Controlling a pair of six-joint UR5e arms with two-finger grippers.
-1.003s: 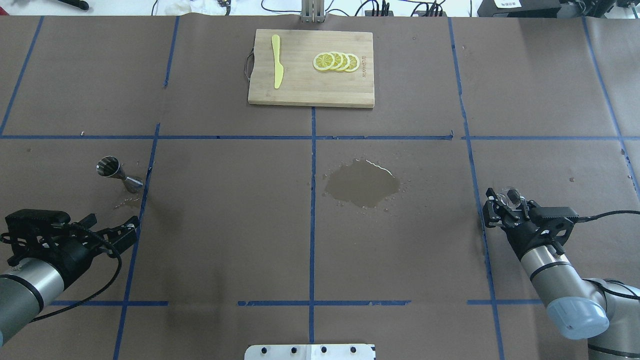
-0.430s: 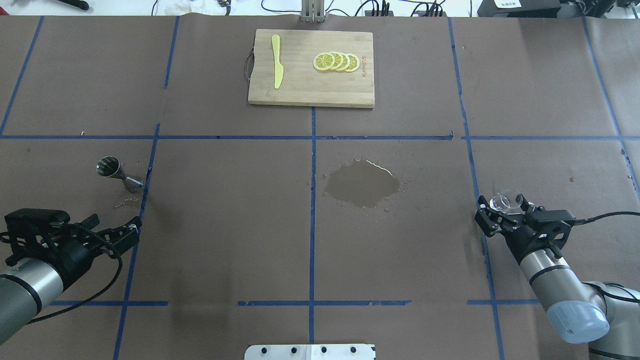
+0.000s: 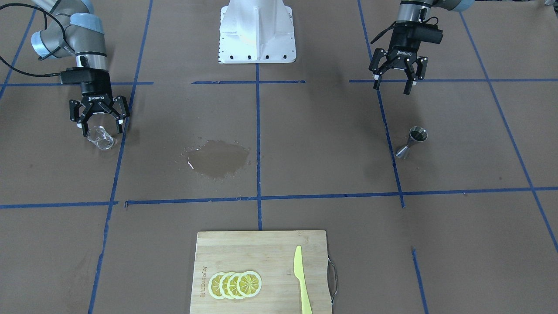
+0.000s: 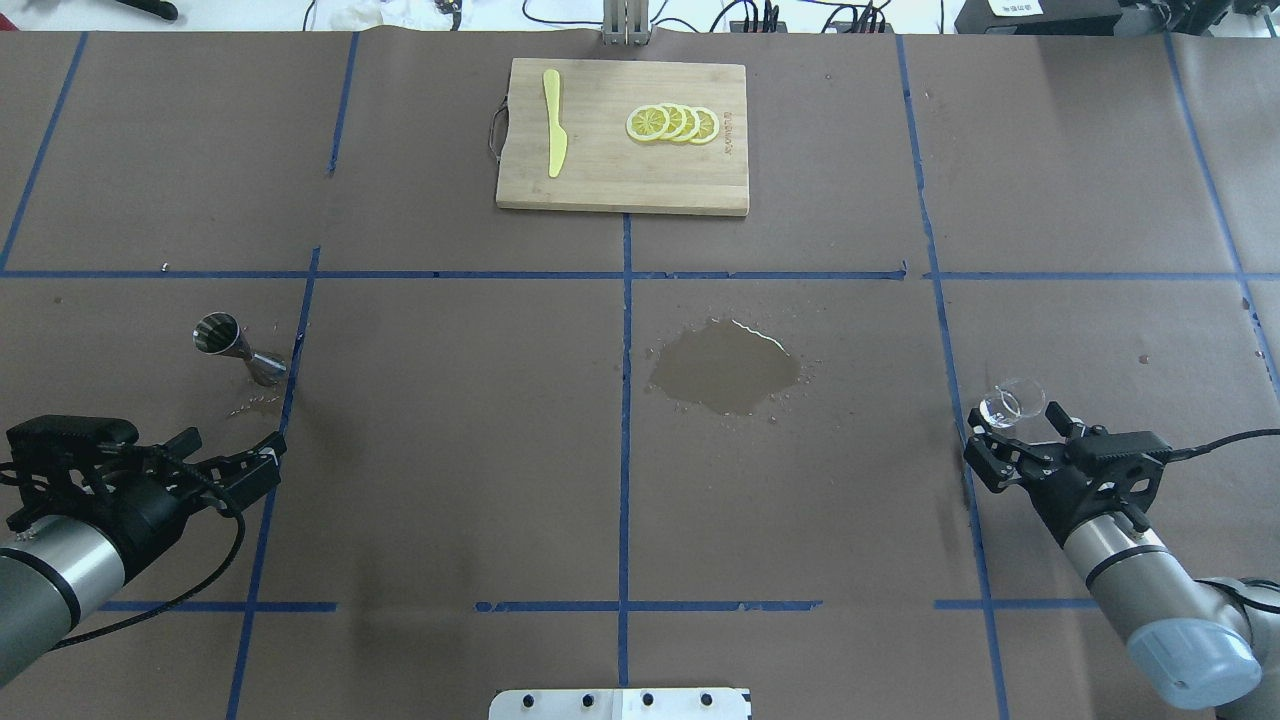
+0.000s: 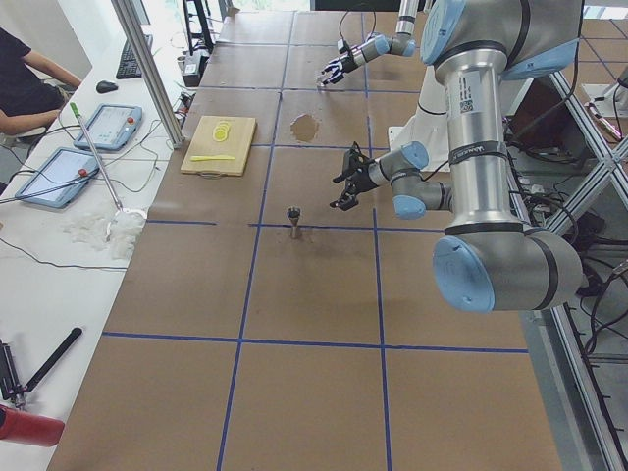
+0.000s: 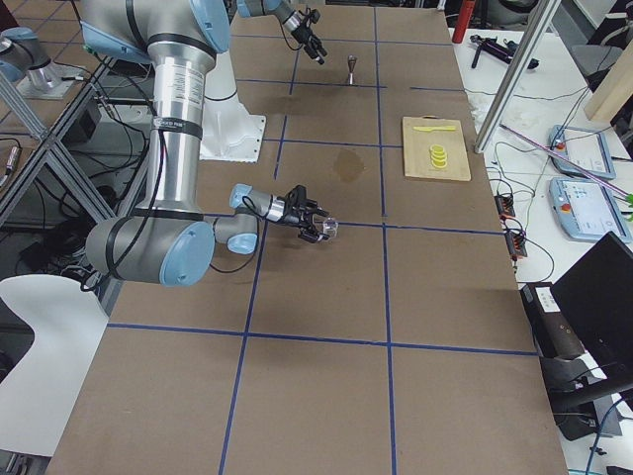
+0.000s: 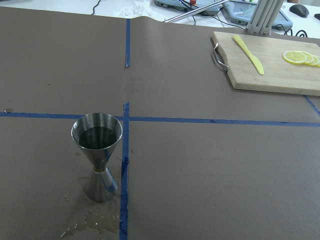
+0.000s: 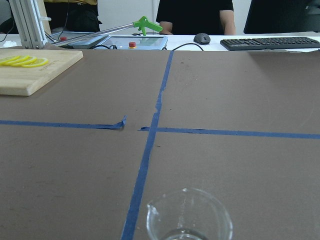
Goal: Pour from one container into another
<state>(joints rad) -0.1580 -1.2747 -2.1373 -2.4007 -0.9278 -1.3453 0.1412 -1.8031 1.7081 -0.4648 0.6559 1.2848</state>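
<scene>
Overhead exterior view puts your glass cup (image 4: 1010,403) at the lower right of the frame. It stands upright on the table (image 4: 450,450), just right of a blue tape line (image 4: 944,340). The cup is small and clear with a thick base. In the right wrist view its rim has a small pouring lip on the left side. You cannot tell from any view whether liquid is in it.

Your right hand (image 4: 1010,428) sits just behind the cup with its fingers spread wide, holding nothing. The cup is just beyond the fingertips, and whether a finger touches the glass is not clear.

Your jigger (image 4: 240,350) stands upright at the middle left of the frame, just left of another tape line. It is a silver hourglass on its narrow cone, and the left wrist view shows dark liquid in the upper cone. A small wet splash (image 7: 95,222) lies on the paper at its foot. Your left hand (image 4: 235,445) is near the jigger, toward the lower left corner. It is wide open and empty.

Between the two containers you have a broad stretch of brown paper. A puddle (image 4: 725,368) lies just right of the centre line, well apart from both. At the top centre, near the far edge, sits a cutting board (image 4: 600,170). It carries lemon slices (image 4: 672,123) and a yellow knife (image 4: 553,120), well away from either hand.
</scene>
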